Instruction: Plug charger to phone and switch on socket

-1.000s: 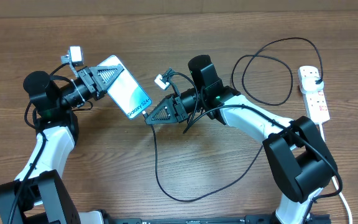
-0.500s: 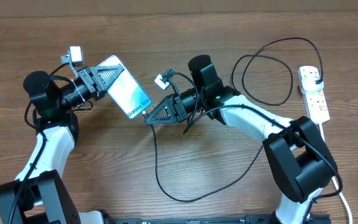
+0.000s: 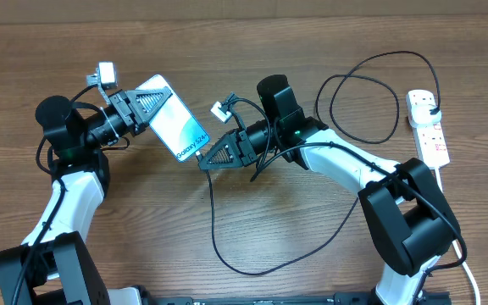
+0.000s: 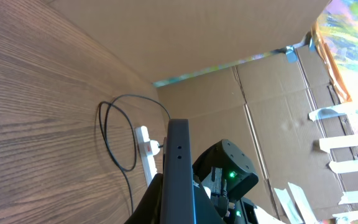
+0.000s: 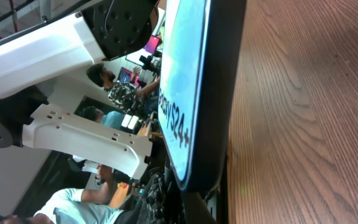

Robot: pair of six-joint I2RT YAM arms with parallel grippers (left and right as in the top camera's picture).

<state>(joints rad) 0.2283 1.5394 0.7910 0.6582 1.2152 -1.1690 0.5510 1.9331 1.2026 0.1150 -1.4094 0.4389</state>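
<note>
Above the table (image 3: 142, 237), phone (image 3: 176, 125) in left jaws, long axis diagonal, lettered end at right jaws pinching charger (image 3: 211, 212).

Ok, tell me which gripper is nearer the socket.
Right. The right gripper, holding the charger at the end of the phone, sits mid-table, well left of the socket. The left gripper, clamped on the phone, is even farther left.
</note>
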